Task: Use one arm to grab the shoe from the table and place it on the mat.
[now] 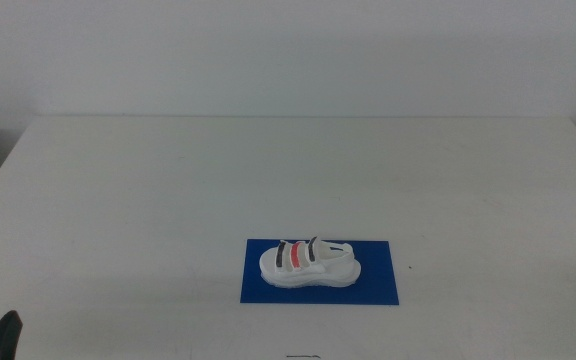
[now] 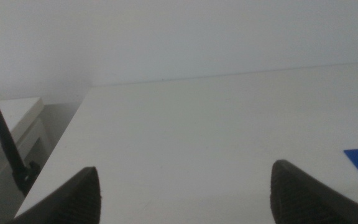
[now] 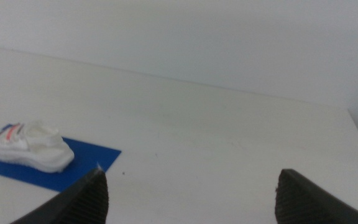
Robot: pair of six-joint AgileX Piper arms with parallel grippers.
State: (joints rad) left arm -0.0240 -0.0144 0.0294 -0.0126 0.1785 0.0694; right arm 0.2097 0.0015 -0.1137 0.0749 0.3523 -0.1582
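already the shoe [image 1: 308,264] sits on the mat [image 1: 375,285], lying along the mat's length and within its edges, a little toward the mat's left end. the mat itself lies on the table [image 1: 288,180] near the front edge, roughly midway between the left and right edges. judged from this, the placing looks done.

the shoe looks light and fairly stiff: a chunky white sole that should keep its shape, with dark and red straps across the top that probably give a little. if it needed taking up again, the best hold would likely be across the sides of the sole near the middle, where the walls are tall; the smooth sole might slip if pinched only at the toe.

neither arm is near the shoe. the left gripper [image 2: 185,190] waits by the front left corner of the table, only its dark tip showing in the middle view, jaws spread wide and holding nothing. the right gripper [image 3: 191,193] hangs off toward the right side, looking across the table at shoe and mat, jaws likewise wide apart and empty.
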